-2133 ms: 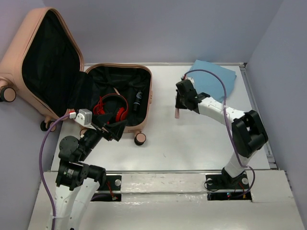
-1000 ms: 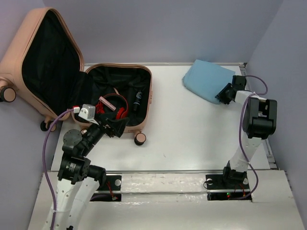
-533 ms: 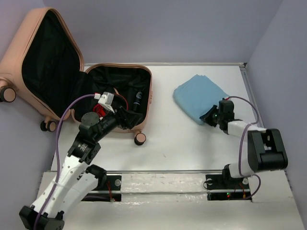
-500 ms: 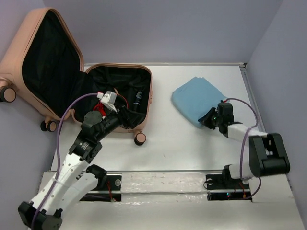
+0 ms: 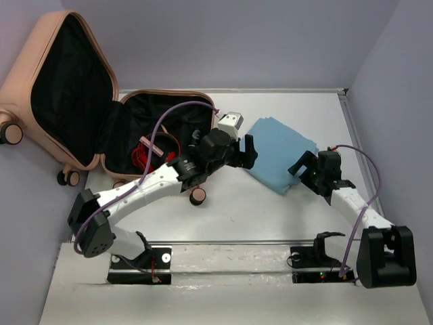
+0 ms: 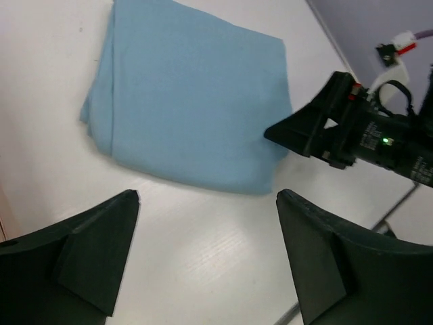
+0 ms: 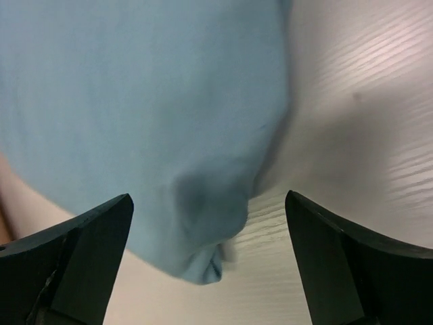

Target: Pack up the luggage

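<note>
Fingers spread wide, nothing held, on both: left gripper (image 5: 247, 150) hovers by the folded blue cloth's (image 5: 277, 152) left edge, right gripper (image 5: 301, 166) at its near-right corner. Open luggage (image 5: 203, 108) sits far-left; white table (image 5: 270, 210) stretches in front.

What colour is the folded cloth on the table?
The cloth is plain light blue, no pattern; left wrist view shows it best.

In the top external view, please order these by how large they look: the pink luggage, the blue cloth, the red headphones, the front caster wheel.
1. luggage, clearly the largest
2. blue cloth
3. red headphones, partly hidden
4. caster wheel, the smallest
</note>
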`<act>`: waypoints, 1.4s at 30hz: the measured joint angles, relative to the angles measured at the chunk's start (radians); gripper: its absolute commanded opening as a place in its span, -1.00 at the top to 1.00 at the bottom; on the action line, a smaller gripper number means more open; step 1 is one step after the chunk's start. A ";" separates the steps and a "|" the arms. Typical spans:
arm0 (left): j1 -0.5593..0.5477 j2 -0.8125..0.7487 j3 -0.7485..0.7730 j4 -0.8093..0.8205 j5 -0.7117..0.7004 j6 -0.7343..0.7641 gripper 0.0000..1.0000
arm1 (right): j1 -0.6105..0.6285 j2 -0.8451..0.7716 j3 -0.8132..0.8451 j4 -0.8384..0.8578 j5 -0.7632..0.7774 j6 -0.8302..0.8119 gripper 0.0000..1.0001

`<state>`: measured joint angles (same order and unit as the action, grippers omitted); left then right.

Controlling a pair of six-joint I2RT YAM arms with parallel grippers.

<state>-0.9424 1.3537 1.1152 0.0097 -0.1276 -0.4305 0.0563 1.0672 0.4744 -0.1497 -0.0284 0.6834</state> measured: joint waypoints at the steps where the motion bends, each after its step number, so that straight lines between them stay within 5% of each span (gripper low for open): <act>1: 0.000 0.039 0.029 -0.015 -0.026 0.010 -0.91 | -0.011 0.021 0.009 -0.002 0.013 -0.004 -1.00; 8: 0.004 0.311 0.279 -0.114 -0.147 0.085 -0.98 | -0.045 0.264 0.162 -0.023 0.074 -0.057 -0.98; 10: 0.013 0.408 0.368 -0.137 -0.165 0.106 -0.98 | -0.045 0.324 0.208 -0.024 0.074 -0.068 -0.84; 12: 0.025 0.478 0.429 -0.161 -0.164 0.117 -0.98 | -0.045 0.384 0.248 -0.018 0.066 -0.078 -0.64; 15: 0.059 0.581 0.515 -0.195 -0.156 0.127 -0.98 | -0.045 0.441 0.276 0.000 0.052 -0.087 0.05; 18: 0.108 0.709 0.650 -0.267 -0.147 0.142 -0.98 | -0.048 0.460 0.283 0.018 0.029 -0.085 0.35; 32: 0.206 1.173 1.141 -0.462 0.010 0.167 -0.97 | -0.135 0.445 0.265 0.062 -0.034 -0.112 0.55; 35: 0.220 1.193 1.151 -0.456 0.105 0.166 -0.84 | -0.135 0.445 0.263 0.068 -0.042 -0.113 0.57; 42: 0.236 1.215 1.155 -0.399 0.271 0.154 0.40 | -0.135 0.439 0.255 0.077 -0.074 -0.113 0.59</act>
<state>-0.7067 2.5683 2.2704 -0.3893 0.1432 -0.2764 -0.0784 1.5059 0.7296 -0.0731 -0.1020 0.5709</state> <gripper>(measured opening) 0.507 0.236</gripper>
